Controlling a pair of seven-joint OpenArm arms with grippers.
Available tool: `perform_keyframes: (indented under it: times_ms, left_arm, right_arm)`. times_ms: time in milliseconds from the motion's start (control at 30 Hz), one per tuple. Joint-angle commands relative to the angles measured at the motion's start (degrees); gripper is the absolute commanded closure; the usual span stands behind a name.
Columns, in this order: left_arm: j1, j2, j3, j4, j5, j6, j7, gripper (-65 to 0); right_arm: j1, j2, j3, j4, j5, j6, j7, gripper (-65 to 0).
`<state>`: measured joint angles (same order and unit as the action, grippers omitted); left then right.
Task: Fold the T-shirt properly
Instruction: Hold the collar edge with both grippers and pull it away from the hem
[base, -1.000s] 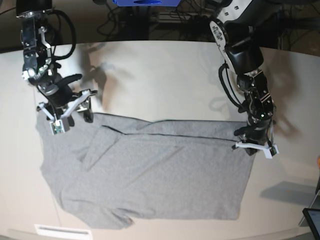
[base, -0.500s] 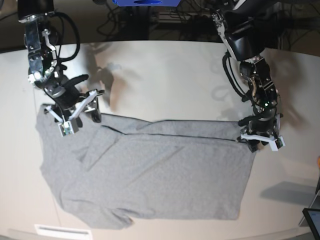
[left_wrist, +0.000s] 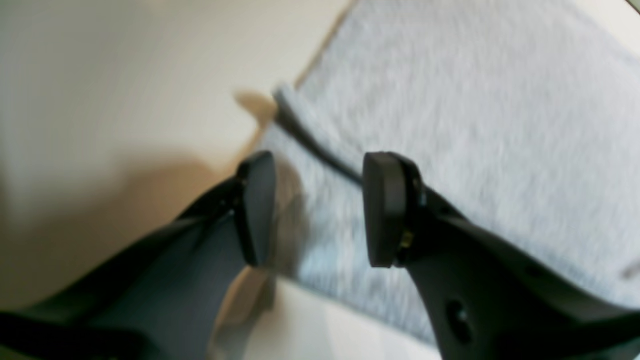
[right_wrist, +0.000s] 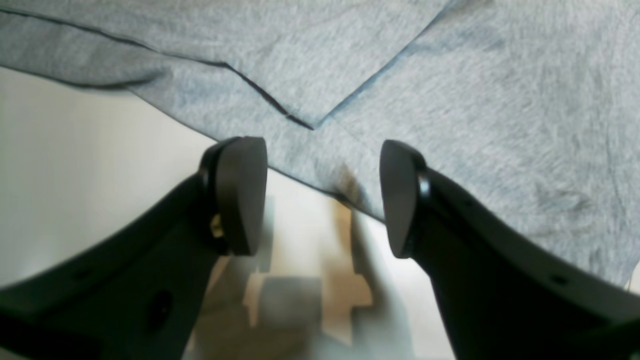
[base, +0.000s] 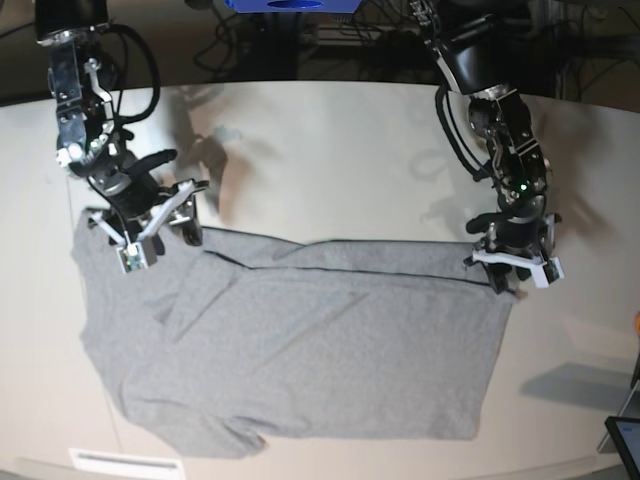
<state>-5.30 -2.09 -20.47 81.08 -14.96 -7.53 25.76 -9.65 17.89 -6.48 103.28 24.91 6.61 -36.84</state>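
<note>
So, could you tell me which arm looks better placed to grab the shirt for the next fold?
Probably left: the left gripper hangs open with the T-shirt corner between its jaws. The right gripper, also open, mostly straddles bare table beside the hem.

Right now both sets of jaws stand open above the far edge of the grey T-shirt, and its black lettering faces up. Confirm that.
Not quite. No lettering shows: the T-shirt lies plain side up in the base view. The rest holds: the left gripper and right gripper both have open jaws over its far edge.
</note>
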Motion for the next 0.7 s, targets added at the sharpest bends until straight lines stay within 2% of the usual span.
perform_keyframes:
  times_ms: [0,67,167,500,567,667]
  left_arm:
    - [-1.1,-0.8,0.1,1.2,0.1,-0.3,-1.6,-29.1]
    - [-1.1,-1.3,2.3,1.3,0.1,-0.4,-1.7,-30.2]
    - [-0.9,-3.6,6.3,1.2,0.1,-0.4,-2.1,-35.4]
    - [-1.2,-4.1,7.1,-1.6,0.1,-0.3,-2.2,-34.9]
    - [-1.3,-4.6,7.0,-3.5,0.1,-0.3,-2.2,-34.9]
    - [-1.3,-5.4,7.4,-7.3,0.1,-0.3,-5.4,-34.9]
  right_arm:
    - [1.3,0.4,0.5,0.1,0.2,0.0,1.3,-34.8]
    - [2.0,0.4,0.5,-1.5,0.2,0.0,1.3,-35.0]
    - [3.3,0.4,0.5,-3.3,0.2,0.0,1.5,-35.1]
    - [8.3,0.4,0.5,-12.3,0.2,0.0,4.5,-35.1]
    - [8.5,0.4,0.5,-13.8,0.2,0.0,6.6,-35.1]
    - [8.4,0.4,0.5,-15.9,0.2,0.0,7.3,-35.1]
